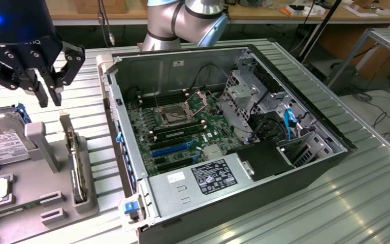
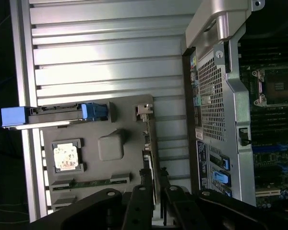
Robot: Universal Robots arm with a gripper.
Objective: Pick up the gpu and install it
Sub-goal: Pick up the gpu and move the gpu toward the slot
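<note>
**Operator:** What is my gripper doing?

**Guide:** Your gripper [image 1: 51, 100] points its fingers down with a narrow gap between them and grips nothing.

**Operator:** What surrounds it?

**Guide:** The grey holder tray [image 1: 54, 195] lies below, carrying the hard drive [image 1: 2, 140] toward the exterior view's left. The open computer case [image 1: 296, 173] stands just beside the tray's other edge.

**Operator:** Where is the gpu?

**Guide:** The gpu [image 1: 76, 173] stands on edge in the tray slot nearest the case, below your gripper and apart from it. In the wrist view its upper edge lines up with the finger gap.

Black gripper [image 1: 51, 101] upper left — green motherboard [image 1: 202, 133] with blue slots at centre, grey tray [image 1: 46, 178] lower left, ribbed silver table [image 1: 357, 203].
</note>
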